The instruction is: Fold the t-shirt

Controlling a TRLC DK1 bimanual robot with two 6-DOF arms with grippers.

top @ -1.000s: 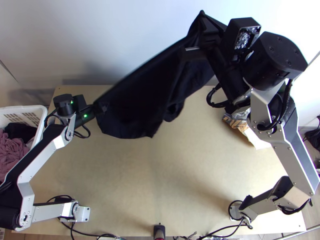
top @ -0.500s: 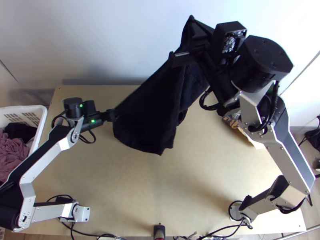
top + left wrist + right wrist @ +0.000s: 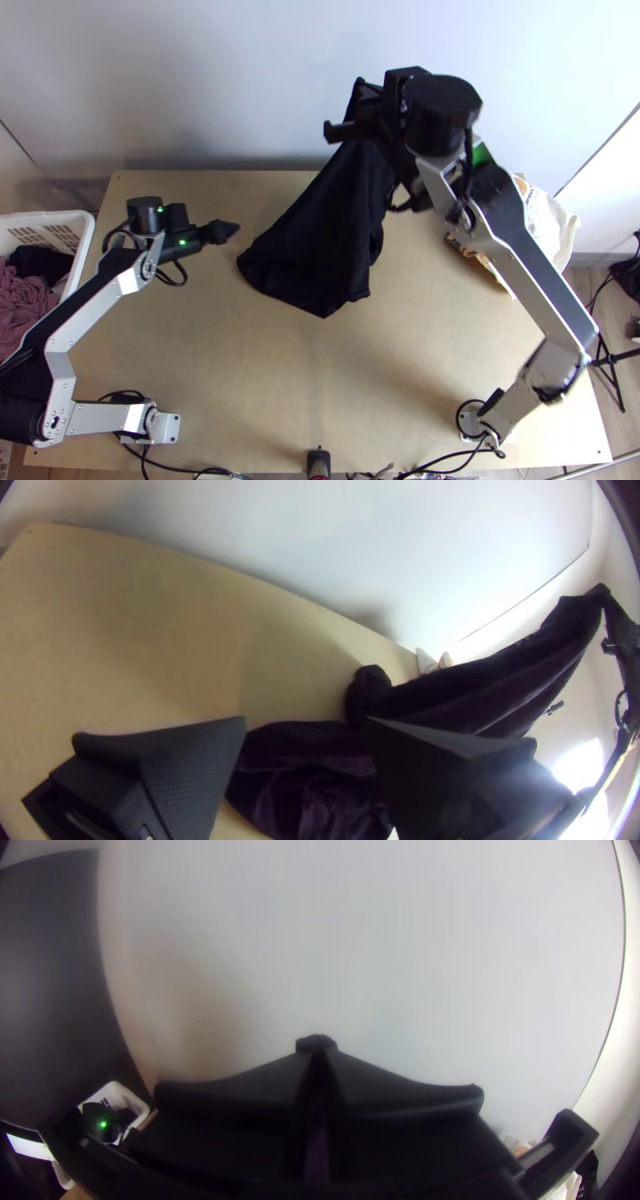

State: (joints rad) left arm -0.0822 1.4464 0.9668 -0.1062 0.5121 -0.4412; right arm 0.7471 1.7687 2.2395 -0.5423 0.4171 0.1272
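My right claw (image 3: pixel 319 1052) is pressed together on one end of the dark t-shirt (image 3: pixel 320 232), up at the far side. From there the cloth slopes down toward the middle of the table (image 3: pixel 200 360), its lower part bunched. My left claw (image 3: pixel 308 721) is spread, with nothing in it, just left of the shirt's lower edge.

I judge this cloth light and limp: it won't break, but it creases, and it will sag or twist when held by one point. I'd want a matching corner or shoulder in my left claw, with a good bite of fabric, then pull evenly to open it before laying it down. Dark folds on dark cloth make the edges hard to pick out.

The wall (image 3: pixel 224 88) behind the far edge limits how far I can swing. A white basket (image 3: pixel 87 232) of clothes (image 3: pixel 24 300) sits at the left, and a crumpled bag (image 3: pixel 550 228) at the far right could snag a sleeve.
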